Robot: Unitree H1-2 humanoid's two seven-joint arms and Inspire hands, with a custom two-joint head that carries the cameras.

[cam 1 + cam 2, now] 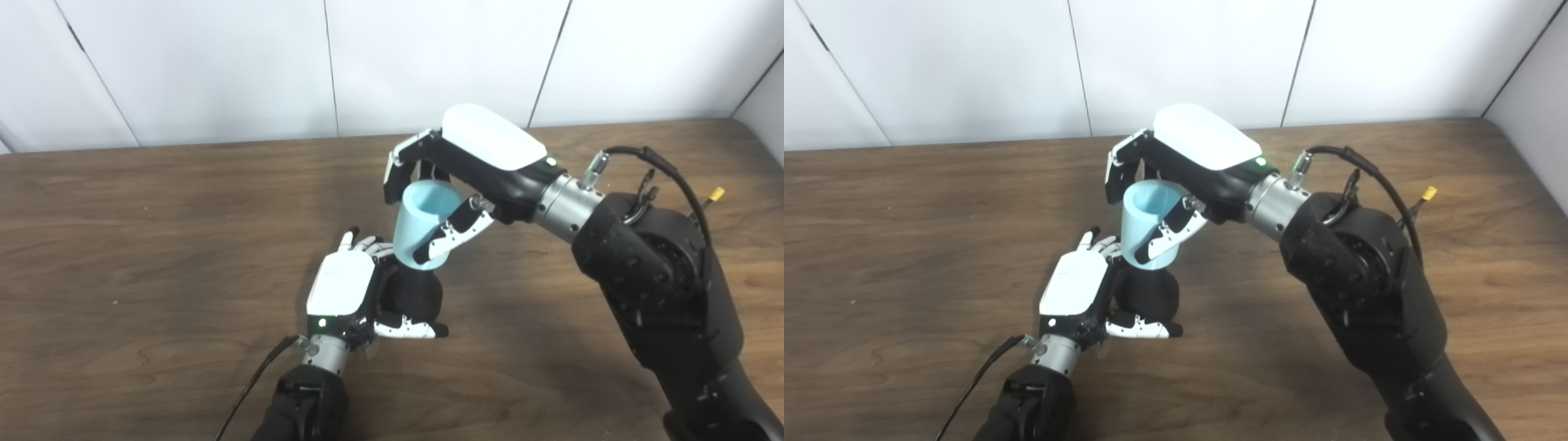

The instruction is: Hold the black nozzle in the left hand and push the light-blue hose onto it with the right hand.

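From my head cameras I see the light-blue hose (427, 223) as a short, thick-walled tube of matte, pale sky-blue material, smooth on the outside, with its open upper end tipped toward me so I can look a little way into its hollow bore. It stands nearly upright with a slight lean, held above the wooden table (153, 245) near the middle of the scene. My right hand (465, 177) is grasping it: the fingers (398, 171) curl around the far side of the upper rim while the thumb lies across the near wall lower down. The hose's lower end meets the top of the black nozzle (416, 294), a rounded, dull black piece whose upper part is covered by the hose, so I cannot tell how far it sits inside. My left hand (346, 288) is wrapped around the nozzle from the left, its white back plate facing up, the thumb crossing beneath the nozzle's near side and the fingertips showing just behind the hose's base. The nozzle is held low, close to the table surface, though I cannot tell whether it touches the wood. Behind the table stands a white panelled wall (245, 61).
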